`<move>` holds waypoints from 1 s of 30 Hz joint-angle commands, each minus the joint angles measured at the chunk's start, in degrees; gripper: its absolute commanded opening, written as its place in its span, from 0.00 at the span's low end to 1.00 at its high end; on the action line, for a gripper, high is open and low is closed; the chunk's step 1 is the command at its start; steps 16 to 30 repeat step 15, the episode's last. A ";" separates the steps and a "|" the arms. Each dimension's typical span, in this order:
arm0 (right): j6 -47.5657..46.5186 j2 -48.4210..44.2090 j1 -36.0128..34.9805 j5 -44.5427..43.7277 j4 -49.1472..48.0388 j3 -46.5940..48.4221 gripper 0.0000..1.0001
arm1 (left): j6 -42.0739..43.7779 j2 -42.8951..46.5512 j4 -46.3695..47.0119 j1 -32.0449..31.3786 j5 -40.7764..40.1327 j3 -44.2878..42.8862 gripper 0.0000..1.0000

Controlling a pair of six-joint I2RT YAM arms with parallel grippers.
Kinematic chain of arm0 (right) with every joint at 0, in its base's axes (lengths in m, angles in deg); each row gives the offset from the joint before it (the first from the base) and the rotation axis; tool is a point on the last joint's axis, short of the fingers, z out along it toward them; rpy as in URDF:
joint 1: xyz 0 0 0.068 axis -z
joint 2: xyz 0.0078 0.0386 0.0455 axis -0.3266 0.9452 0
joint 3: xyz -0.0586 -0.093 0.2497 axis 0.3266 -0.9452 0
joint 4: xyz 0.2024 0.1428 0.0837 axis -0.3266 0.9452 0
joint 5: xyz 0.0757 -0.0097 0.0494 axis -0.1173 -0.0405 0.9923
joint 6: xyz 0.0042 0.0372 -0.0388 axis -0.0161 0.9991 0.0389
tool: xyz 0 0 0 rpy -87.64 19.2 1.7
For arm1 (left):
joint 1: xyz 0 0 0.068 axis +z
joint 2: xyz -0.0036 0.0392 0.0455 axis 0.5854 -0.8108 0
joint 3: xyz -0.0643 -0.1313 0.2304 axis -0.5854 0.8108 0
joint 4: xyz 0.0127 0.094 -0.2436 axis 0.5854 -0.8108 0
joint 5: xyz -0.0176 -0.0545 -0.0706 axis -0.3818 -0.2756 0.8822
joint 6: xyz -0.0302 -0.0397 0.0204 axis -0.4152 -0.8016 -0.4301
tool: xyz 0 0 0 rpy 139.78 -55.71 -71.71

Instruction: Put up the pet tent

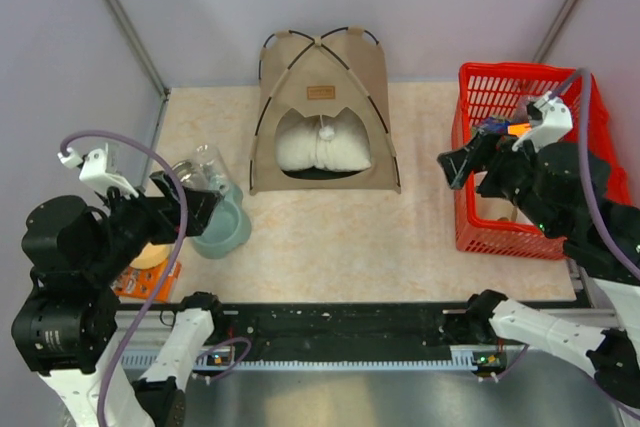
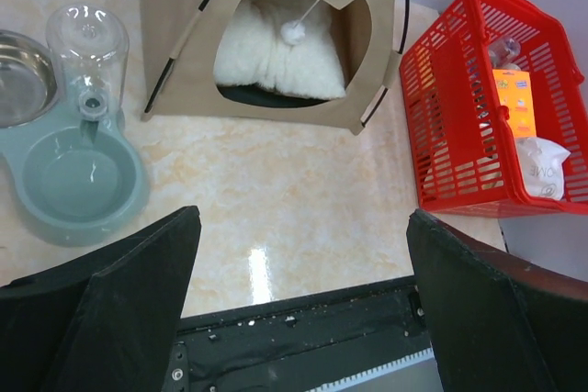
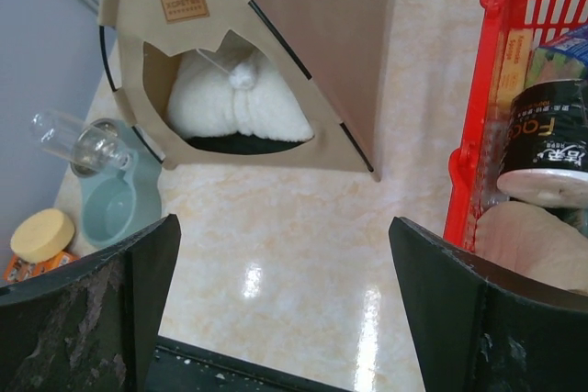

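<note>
The tan pet tent [image 1: 322, 107] stands upright at the back middle of the table, black poles crossing at its top, brown label above the rounded doorway. A white ball hangs in the doorway and a cream pillow [image 1: 322, 151] lies inside. The tent also shows in the left wrist view [image 2: 266, 34] and the right wrist view [image 3: 266, 52]. My left gripper [image 1: 190, 209] is open and empty, raised at the left over the feeder. My right gripper [image 1: 455, 167] is open and empty, raised by the red basket's left side. Both are well clear of the tent.
A teal pet feeder [image 1: 222, 227] with a clear water bottle [image 1: 205, 169] stands at the left. A red plastic basket [image 1: 520, 162] holding packets and a can sits at the right. An orange packet with a tan disc [image 1: 145, 269] lies at the near left.
</note>
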 commanded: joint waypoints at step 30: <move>5.96 -2.58 0.64 0.98 -3.77 0.44 0.95 | -4.10 1.80 0.39 -5.36 -9.67 -1.13 0.99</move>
